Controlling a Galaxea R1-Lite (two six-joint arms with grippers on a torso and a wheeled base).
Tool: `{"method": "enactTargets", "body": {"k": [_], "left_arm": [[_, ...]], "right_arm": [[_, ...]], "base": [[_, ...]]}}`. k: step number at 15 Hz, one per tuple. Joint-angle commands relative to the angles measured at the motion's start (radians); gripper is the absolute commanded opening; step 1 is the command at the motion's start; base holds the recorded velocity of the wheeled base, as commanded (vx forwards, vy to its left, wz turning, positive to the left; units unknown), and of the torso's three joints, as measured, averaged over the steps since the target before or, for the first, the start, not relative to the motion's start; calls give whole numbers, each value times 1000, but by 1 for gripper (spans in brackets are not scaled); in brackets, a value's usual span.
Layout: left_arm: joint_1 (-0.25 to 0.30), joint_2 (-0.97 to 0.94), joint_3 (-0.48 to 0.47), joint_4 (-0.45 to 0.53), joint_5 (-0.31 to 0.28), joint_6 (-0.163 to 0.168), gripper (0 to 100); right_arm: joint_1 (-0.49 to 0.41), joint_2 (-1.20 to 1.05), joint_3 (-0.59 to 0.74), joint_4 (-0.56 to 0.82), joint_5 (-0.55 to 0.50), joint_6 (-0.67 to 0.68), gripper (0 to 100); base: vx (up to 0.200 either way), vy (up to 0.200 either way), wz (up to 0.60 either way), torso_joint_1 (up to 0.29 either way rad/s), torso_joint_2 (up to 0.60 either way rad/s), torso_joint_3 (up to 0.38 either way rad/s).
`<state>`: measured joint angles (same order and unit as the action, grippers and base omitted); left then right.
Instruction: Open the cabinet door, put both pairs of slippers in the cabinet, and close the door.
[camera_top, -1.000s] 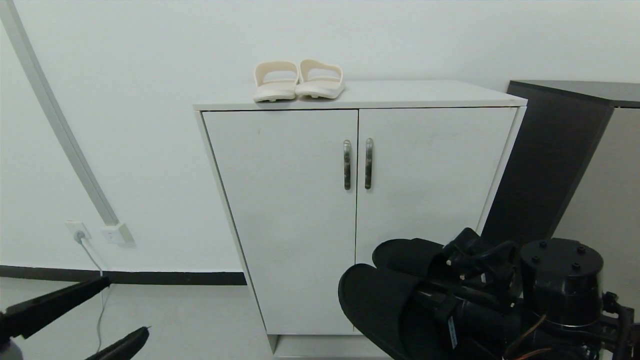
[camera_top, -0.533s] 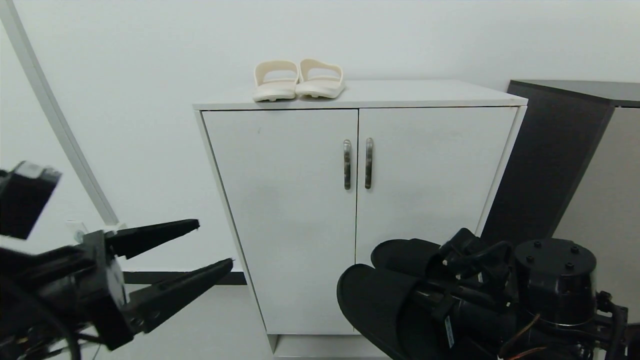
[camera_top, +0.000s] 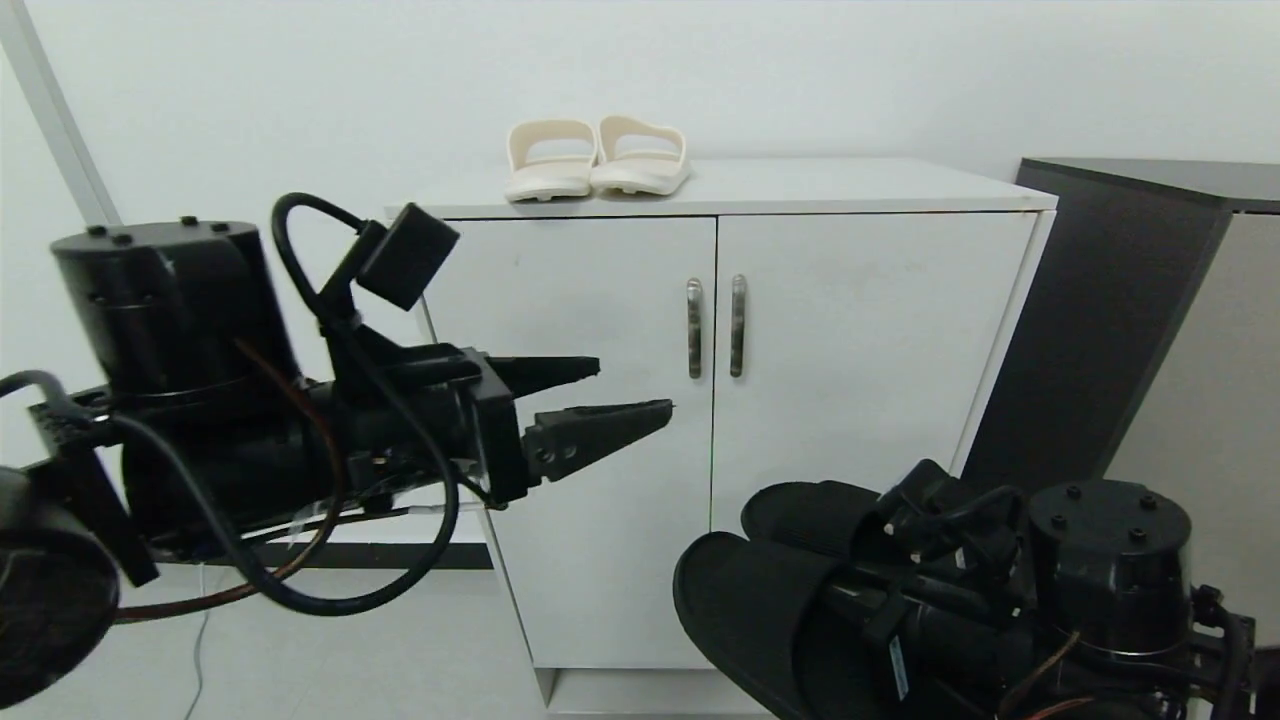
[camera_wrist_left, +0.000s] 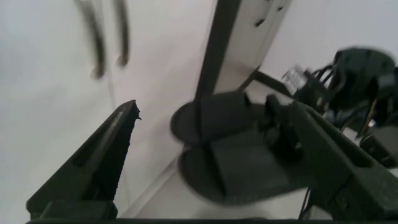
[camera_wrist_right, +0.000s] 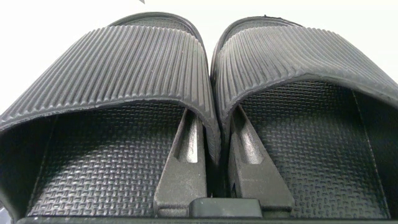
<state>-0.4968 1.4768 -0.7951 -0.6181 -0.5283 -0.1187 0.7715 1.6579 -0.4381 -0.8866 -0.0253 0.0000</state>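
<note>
Wall-side cabinet (camera_top: 860, 400) shut; left hand (camera_top: 632, 386) risen toward handles (camera_top: 694, 328), spread wide for opening; right hand (camera_wrist_right: 214, 155) pinching black slippers (camera_top: 770, 590).

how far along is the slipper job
Done: the right gripper holds the black slippers, jaws shut on their inner sides. In hand: the left gripper, jaws open, is close to the handles, in front of the left door. Left: the cabinet is shut, the cream slippers sit on top, nothing is stowed yet.
</note>
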Motion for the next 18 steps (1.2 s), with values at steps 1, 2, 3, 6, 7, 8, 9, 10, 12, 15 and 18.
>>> {"method": "enactTargets", "body": {"k": [1,2,3,6,7,8,9,10,12,15,18], "left_arm": [[-43,120,-102,0,-4,-41,100],[-52,152,-142,1,-6,-50,100],[-57,180,-174,3,-6,-55,100],[-68,298,-317,4,-12,-85,100],[-68,321,-351,6,-13,-111,100],[-68,342,-378,6,-13,-125,100],[-68,355,-394,6,-13,-133,100],[-68,395,-435,6,-21,-156,100],[-68,436,-497,32,-22,-160,100],[-68,476,-558,77,-12,-162,100],[-66,497,-584,81,67,-162,100]], "right_arm": [[0,3,1,0,2,0,0],[0,3,1,0,2,0,0],[0,3,2,0,2,0,0],[0,2,4,0,4,0,0],[0,2,4,0,4,0,0],[0,2,2,0,4,0,0],[0,2,2,0,5,0,0],[0,2,4,0,5,0,0],[0,0,4,0,4,0,0],[0,-1,4,-2,4,0,0],[0,-1,4,0,4,0,0]], "base": [[0,0,0,0,0,0],[0,0,0,0,0,0],[0,0,0,0,0,0],[0,0,0,0,0,0],[0,0,0,0,0,0],[0,0,0,0,0,0],[0,0,0,0,0,0],[0,0,0,0,0,0],[0,0,0,0,0,0],[0,0,0,0,0,0],[0,0,0,0,0,0]]}}
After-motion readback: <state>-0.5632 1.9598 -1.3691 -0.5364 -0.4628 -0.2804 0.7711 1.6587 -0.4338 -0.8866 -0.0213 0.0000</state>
